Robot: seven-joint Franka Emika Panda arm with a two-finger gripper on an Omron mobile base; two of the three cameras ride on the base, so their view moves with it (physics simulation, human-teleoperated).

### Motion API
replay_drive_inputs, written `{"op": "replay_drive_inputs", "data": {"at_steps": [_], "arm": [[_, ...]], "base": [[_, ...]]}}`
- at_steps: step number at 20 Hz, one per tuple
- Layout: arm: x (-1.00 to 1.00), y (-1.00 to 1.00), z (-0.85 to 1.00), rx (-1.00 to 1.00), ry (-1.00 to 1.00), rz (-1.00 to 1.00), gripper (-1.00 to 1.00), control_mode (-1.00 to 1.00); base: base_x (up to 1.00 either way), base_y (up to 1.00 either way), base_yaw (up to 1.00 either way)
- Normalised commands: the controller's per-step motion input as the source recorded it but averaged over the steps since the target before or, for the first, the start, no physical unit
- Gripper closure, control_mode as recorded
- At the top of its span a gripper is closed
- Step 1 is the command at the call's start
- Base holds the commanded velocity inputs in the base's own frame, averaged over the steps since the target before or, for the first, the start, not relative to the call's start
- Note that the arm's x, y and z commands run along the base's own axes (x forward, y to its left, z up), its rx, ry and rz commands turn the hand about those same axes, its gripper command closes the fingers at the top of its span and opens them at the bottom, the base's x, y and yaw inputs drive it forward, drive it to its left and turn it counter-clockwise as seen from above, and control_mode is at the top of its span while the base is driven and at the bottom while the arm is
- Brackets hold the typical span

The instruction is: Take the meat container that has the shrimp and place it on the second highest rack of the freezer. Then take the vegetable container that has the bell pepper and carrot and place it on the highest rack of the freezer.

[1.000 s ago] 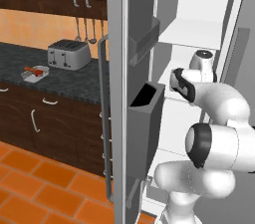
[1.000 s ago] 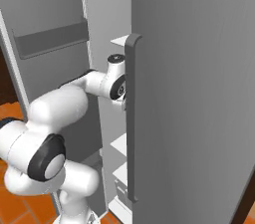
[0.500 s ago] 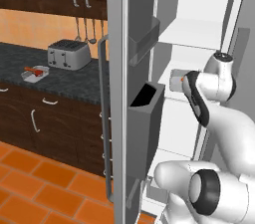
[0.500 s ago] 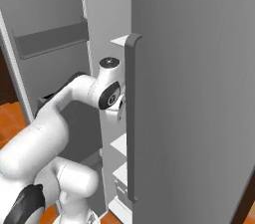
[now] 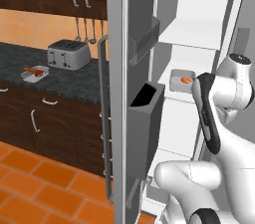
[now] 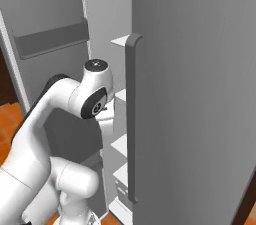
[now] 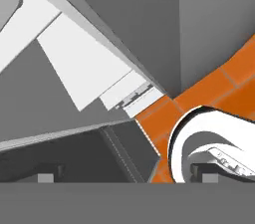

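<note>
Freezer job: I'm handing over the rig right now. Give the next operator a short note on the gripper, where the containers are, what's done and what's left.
Gripper: open and empty, seen in the hand view pointing down at the floor beside the freezer.
Shrimp container: sitting on a white shelf inside the open freezer, below the upper shelf; released. This step looks done.
Vegetable container: on the dark counter left of the toaster, untouched.
Left: pull the arm clear, fetch the vegetable container and set it on the highest rack.
</note>
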Motion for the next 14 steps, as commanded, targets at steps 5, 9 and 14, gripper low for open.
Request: {"op": "replay_drive_inputs", "data": {"at_steps": [5, 9, 14], "arm": [[-1.00, 0.20, 0.34, -0.17, 0.01, 0.26, -1.00, -1.00], [-0.56, 0.11, 0.29, -0.14, -0.01, 0.25, -1.00, -1.00], [-0.37, 0.23, 0.30, -0.03, -0.02, 0.36, -1.00, -1.00]], "base": [[0.00, 0.00, 0.00], [0.00, 0.00, 0.00], [0.00, 0.00, 0.00]]}}
